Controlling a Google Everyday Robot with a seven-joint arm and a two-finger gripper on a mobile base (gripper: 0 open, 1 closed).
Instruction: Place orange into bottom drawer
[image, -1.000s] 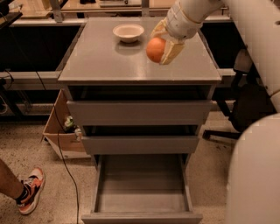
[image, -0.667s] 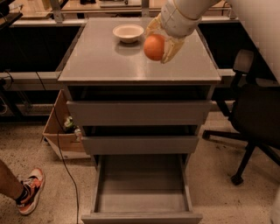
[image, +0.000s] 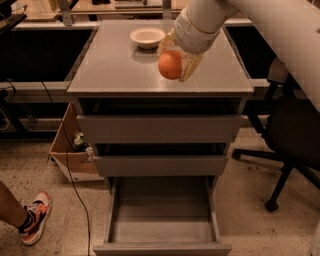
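My gripper is shut on the orange, a small round fruit, and holds it above the front middle of the grey cabinet top. One pale finger shows to the right of the fruit. The white arm reaches in from the upper right. The bottom drawer is pulled out below, an empty shallow grey tray. The two upper drawers are nearly closed.
A shallow cream bowl sits at the back of the cabinet top. A cardboard box and a black cable lie left of the cabinet. A person's shoe is at the lower left. A black office chair stands to the right.
The gripper with the orange has moved left and toward the front edge of the cabinet top. The arm now covers less of the right side.
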